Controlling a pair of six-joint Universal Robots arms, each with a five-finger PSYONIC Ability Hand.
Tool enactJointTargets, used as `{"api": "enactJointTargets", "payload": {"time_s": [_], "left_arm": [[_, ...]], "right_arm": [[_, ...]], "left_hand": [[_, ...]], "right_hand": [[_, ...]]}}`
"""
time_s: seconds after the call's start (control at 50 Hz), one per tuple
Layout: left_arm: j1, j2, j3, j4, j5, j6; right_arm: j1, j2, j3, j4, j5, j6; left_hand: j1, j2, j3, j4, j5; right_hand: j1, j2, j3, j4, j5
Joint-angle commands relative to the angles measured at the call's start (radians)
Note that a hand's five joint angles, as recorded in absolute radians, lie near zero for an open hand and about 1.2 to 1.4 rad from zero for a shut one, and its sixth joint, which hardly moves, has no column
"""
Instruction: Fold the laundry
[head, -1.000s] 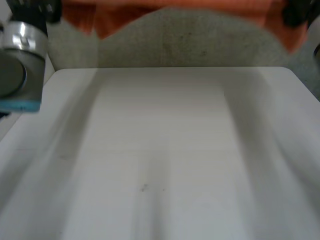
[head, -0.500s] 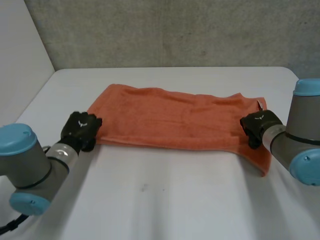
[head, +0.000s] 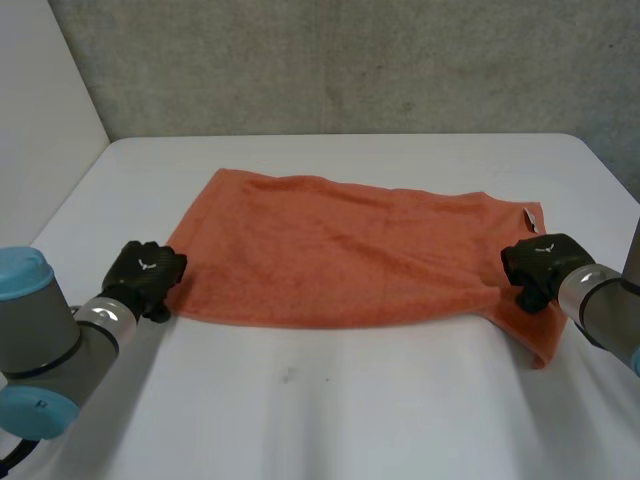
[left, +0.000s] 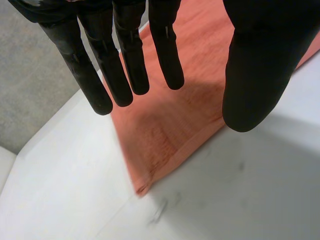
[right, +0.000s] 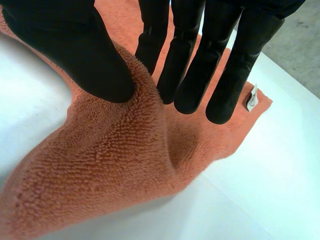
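Soft, even light, fairly bright on the white table (head: 330, 420). Towel (head: 340, 260) lit flat in head view. In right wrist view its lifted fold drops a dark, soft-edged shadow onto the table. Grey wall (head: 330, 60) behind is dimmer.

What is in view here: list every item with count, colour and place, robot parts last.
towel: one, orange, spread flat across the middle of the table, its right end bunched up.
tag: one, white, on the towel's corner beyond the right hand's fingertips.
table: one, white, under everything.
backdrop: one, grey, behind the table's far edge.
left hand: one, black, at the towel's near left corner, fingers straight, holding nothing.
right hand: one, black, at the towel's right end, pinching a ridge of cloth between thumb and fingers.
arms: two, grey with light-blue caps, one at each side.
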Motion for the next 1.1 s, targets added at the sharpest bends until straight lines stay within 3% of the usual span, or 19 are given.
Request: {"api": "enactJointTargets", "payload": {"time_s": [0.02,0.22,0.3,0.52,0.7,1.1], "left_arm": [[0.038,-0.002,0.005,0.000,0.015,-0.001],[0.064,-0.032,0.051,-0.009,0.166,-0.006],[0.072,-0.045,0.068,-0.011,0.190,-0.008],[0.073,-0.072,0.092,-0.064,0.189,-0.001],[0.080,-0.022,0.091,-0.213,0.195,-0.005],[0.084,-0.003,0.094,-0.224,0.190,-0.006]], "right_arm": [[-0.023,0.001,-0.002,-0.020,-0.001,-0.001],[-0.041,0.009,-0.005,-0.020,-0.002,-0.006],[-0.041,0.010,-0.004,-0.020,-0.002,-0.006],[-0.038,0.013,0.002,-0.025,-0.004,-0.006],[-0.040,0.019,0.001,-0.025,-0.004,-0.006],[-0.037,0.036,0.004,-0.025,-0.005,-0.008]], "left_hand": [[0.051,0.061,0.058,0.065,0.068],[0.063,0.073,0.069,0.077,0.080],[0.069,0.079,0.075,0.082,0.086],[0.066,0.076,0.072,0.080,0.083],[-0.028,-0.018,-0.022,-0.014,-0.011],[-0.025,-0.015,-0.019,-0.011,-0.008]], "right_hand": [[0.438,0.220,0.213,0.204,0.231],[0.438,0.220,0.213,0.204,0.231],[0.438,0.220,0.213,0.204,0.231],[0.438,0.220,0.213,0.204,0.231],[0.438,0.220,0.213,0.204,0.231],[0.438,0.220,0.213,0.204,0.231]]}}
